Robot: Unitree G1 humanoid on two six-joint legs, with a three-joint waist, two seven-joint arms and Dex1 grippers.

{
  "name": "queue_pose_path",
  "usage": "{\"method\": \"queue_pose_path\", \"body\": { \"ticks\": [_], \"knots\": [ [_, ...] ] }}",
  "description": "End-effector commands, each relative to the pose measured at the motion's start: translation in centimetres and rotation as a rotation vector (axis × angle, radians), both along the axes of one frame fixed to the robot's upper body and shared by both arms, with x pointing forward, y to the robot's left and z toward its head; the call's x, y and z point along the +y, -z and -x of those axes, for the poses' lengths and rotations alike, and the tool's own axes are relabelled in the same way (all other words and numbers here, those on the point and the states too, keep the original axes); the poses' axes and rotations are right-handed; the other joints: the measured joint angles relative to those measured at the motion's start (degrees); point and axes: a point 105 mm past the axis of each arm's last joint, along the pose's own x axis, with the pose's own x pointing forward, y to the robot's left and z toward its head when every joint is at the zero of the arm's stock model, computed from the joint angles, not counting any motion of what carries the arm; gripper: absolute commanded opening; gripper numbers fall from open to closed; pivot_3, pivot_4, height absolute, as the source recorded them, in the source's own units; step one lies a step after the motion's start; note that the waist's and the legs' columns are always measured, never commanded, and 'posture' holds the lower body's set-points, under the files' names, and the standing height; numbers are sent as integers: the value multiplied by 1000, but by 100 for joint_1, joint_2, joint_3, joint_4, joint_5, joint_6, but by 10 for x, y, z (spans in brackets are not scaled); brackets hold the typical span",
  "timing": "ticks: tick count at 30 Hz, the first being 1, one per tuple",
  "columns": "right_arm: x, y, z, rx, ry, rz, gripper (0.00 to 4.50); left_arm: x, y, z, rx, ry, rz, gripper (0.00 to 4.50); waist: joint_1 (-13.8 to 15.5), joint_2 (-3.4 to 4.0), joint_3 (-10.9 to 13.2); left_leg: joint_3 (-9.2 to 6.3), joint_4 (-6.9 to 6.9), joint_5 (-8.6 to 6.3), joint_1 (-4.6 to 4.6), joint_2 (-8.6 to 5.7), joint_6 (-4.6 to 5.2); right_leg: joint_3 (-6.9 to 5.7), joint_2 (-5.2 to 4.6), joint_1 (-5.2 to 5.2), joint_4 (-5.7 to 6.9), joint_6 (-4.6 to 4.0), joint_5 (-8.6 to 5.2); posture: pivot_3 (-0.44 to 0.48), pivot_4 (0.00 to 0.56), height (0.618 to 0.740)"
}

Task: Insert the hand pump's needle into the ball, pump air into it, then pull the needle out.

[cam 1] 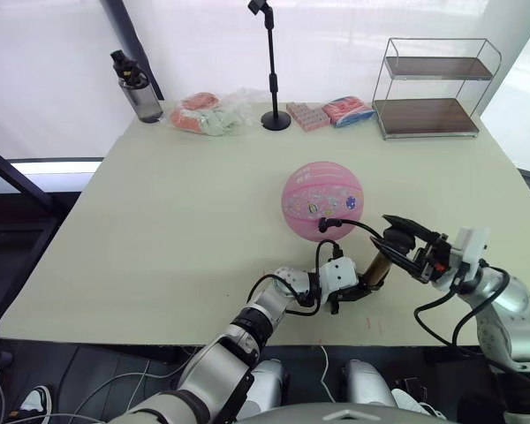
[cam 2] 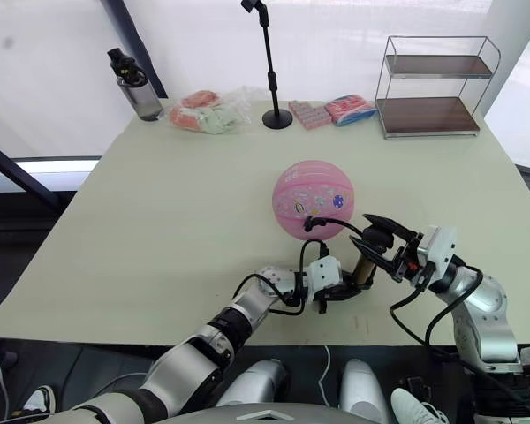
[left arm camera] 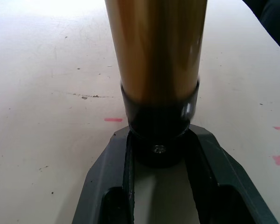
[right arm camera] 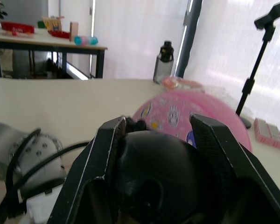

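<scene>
Left wrist view: hand pump [left arm camera: 156,70] in left claw [left arm camera: 161,186]

On the table [cam 1: 159,221] you've got the ball [cam 1: 322,200] right of centre. At its 4 to 5 o'clock, near the front edge, the hand pump [cam 1: 376,268] lies tilted, hose arcing up to the ball's near side. Left gripper [cam 1: 343,291] sits at the pump's 8 o'clock end, closed on its base cap; right gripper [cam 1: 405,243] at its 2 o'clock end, clamped on the handle. Along the back edge, from 10 to 2 o'clock: bottle [cam 1: 137,88], bagged items [cam 1: 210,115], stand [cam 1: 272,71], packets [cam 1: 329,113], shelf rack [cam 1: 431,87].
</scene>
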Motion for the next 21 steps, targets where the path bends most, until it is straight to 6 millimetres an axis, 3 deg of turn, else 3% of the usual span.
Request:
{"method": "queue_pose_path", "body": {
  "ticks": [1, 4, 15, 21],
  "knots": [
    [-2, 27, 5, 128, 13, 45, 1914, 21, 43, 24, 115, 27, -154, 1089, 1, -1, -1, 0, 0, 0, 0, 0, 0, 0, 0, 0, 0, 0, 0, 0, 150, 736],
    [-2, 12, 6, 91, -2, 47, 1914, 22, 44, 24, 118, 26, -154, 1089, 2, 1, -1, 0, 0, 0, -2, 0, 0, 0, 0, -1, 0, 0, 0, 0, 150, 736],
    [-18, -114, 16, -126, -53, -9, 1914, 22, 44, 25, 125, 28, -152, 1089, 17, 40, 45, 1, 0, -1, -27, -7, 0, 5, -10, -10, -4, -2, 1, 0, 150, 736],
    [-25, -160, 26, -175, -79, -38, 1914, 22, 44, 25, 125, 28, -153, 1089, 19, 29, 60, 2, 1, -1, -29, -6, 0, 2, -13, -9, -4, -2, 1, 0, 150, 736]
  ]
}}
